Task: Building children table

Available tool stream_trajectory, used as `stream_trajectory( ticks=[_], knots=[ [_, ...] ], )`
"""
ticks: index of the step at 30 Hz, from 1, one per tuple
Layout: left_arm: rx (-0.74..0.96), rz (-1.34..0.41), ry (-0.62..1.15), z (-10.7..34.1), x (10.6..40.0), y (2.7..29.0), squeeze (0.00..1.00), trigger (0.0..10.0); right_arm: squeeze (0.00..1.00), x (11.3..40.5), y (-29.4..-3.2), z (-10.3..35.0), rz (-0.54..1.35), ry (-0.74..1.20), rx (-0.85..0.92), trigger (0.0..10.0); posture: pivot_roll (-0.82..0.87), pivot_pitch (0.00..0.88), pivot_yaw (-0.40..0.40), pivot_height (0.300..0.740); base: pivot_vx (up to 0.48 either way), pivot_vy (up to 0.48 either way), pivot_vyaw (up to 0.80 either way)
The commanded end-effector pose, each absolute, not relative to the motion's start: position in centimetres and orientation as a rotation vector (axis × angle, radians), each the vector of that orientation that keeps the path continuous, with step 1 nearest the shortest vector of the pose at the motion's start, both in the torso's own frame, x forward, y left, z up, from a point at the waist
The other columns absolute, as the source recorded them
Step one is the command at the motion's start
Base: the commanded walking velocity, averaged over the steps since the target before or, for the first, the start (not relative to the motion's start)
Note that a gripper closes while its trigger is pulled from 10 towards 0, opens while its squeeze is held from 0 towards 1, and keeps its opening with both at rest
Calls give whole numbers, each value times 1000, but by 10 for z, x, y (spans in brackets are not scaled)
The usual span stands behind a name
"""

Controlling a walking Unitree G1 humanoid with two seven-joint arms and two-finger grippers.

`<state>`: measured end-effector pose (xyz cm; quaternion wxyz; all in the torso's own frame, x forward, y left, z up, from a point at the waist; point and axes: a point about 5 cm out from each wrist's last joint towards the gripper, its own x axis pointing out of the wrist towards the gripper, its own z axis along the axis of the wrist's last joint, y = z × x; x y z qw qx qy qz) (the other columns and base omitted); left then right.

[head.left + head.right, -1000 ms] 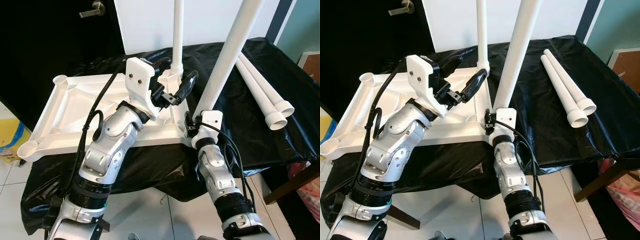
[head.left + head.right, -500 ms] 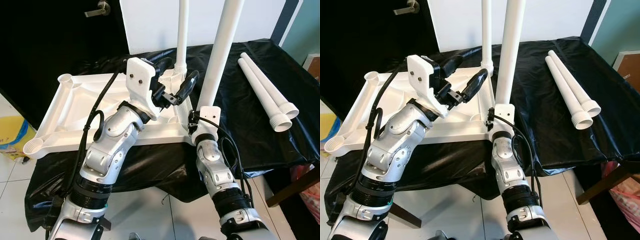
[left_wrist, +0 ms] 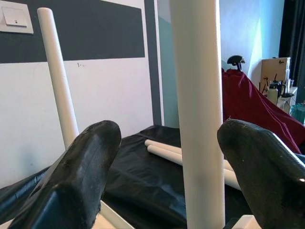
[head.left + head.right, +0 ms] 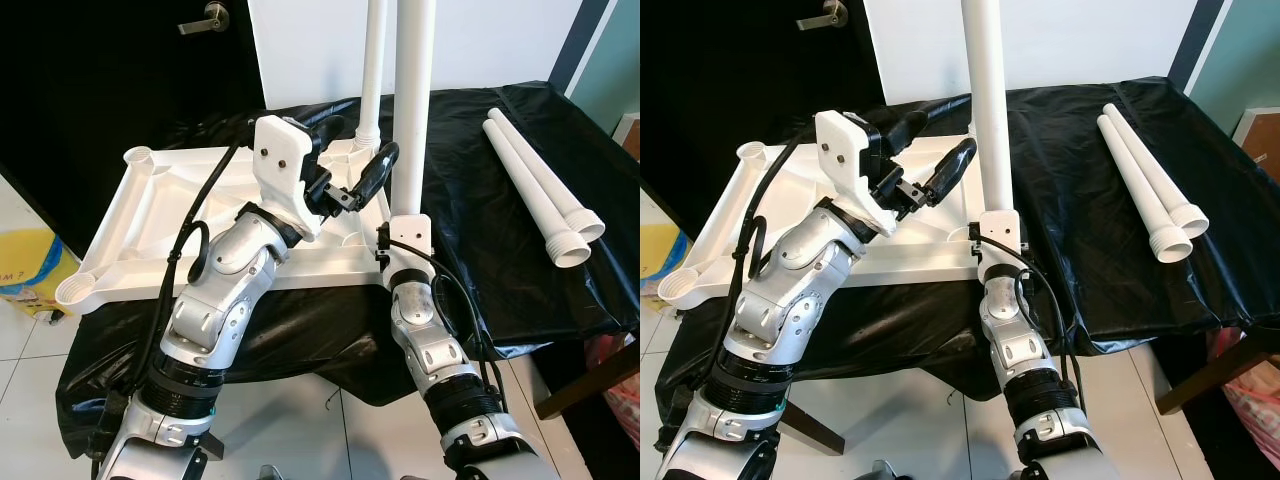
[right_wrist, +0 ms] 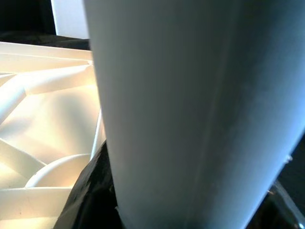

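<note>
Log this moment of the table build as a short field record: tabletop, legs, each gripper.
tabletop: white tabletop lies underside up on the black cloth
fitted leg: thin leg stands upright in a far corner socket
held leg: thick leg upright at the near corner, clamped low by the right gripper
left gripper: left gripper hovers over the tabletop, fingers open, beside the held leg
spare legs: two loose legs lie side by side on the cloth to the right

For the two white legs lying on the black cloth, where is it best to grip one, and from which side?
Probably take the loose leg nearer the tabletop at mid-shaft, from above, fingers across it. The shaft is round and even; its flared end is wider, and the second leg lies close on the far side.
</note>
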<state>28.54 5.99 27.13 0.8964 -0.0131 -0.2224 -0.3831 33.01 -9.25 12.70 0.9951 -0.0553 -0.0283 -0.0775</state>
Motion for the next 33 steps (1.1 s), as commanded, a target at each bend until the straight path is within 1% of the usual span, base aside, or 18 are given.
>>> stream_trajectory(
  ticks=[1, 2, 4, 5, 8, 11, 17, 18, 19, 22, 24, 25, 27, 29, 33],
  knots=[
    [11, -875, -464, 270, 280, 56, 0, 10000, 0, 324, -109, 107, -216, 33, -141, 10000, -71, 5, 36, 740, 0, 0, 0],
    [-6, -884, -449, 268, 281, 55, 0, 10000, 0, 325, -110, 115, -206, -4, -139, 10000, -73, 2, 34, 740, 0, 0, 0],
    [-6, -884, -449, 268, 281, 55, 0, 10000, 0, 325, -110, 115, -206, -4, -139, 10000, -73, 2, 34, 740, 0, 0, 0],
    [-29, -894, -436, 268, 282, 55, 1000, 10000, 0, 327, -113, 124, -171, -48, -152, 10000, -77, 0, 32, 740, 0, 0, 0],
    [-56, -940, -428, 268, 281, 53, 1000, 10000, 0, 331, -118, 138, -110, -102, -184, 10000, -82, 0, 30, 740, 0, 0, 0],
    [-17, -1000, -407, 264, 281, 48, 1000, 10000, 0, 336, -125, 152, -24, -136, -215, 10000, -95, 0, 28, 740, 0, 0, 0],
    [-10, -1084, -378, 258, 280, 43, 1000, 10000, 0, 341, -131, 165, 75, -173, -208, 10000, -102, 0, 34, 740, 0, 0, 0],
    [-16, -1122, -374, 257, 279, 40, 0, 10000, 0, 341, -130, 168, 132, -173, -204, 10000, -109, 0, 40, 740, 0, 0, 0],
    [-16, -1122, -374, 257, 279, 40, 0, 10000, 0, 341, -130, 168, 132, -173, -204, 10000, -109, 0, 40, 740, 0, 0, 0],
    [-45, -1204, -381, 258, 275, 34, 0, 10000, 0, 343, -130, 173, 249, -155, -185, 10000, -113, 0, 42, 740, 0, 0, 0],
    [-100, -1273, -391, 262, 271, 32, 0, 10000, 0, 344, -131, 175, 317, -133, -187, 10000, -120, 0, 45, 740, 0, 0, 0],
    [-100, -1273, -391, 262, 271, 32, 0, 10000, 0, 344, -131, 175, 317, -133, -187, 10000, -120, 0, 45, 740, 0, 0, 0],
    [-115, -1317, -391, 264, 270, 29, 0, 10000, 0, 344, -133, 178, 383, -133, -215, 10000, -127, 0, 44, 740, 0, 0, 0],
    [-113, -1320, -389, 264, 271, 29, 0, 10000, 0, 344, -134, 179, 401, -133, -223, 10000, -127, 0, 44, 740, 0, 0, 0],
    [-123, -1328, -393, 266, 276, 28, 0, 10000, 0, 340, -137, 178, 549, -101, -251, 10000, -135, 0, 44, 740, 0, 0, 0]
  ],
)
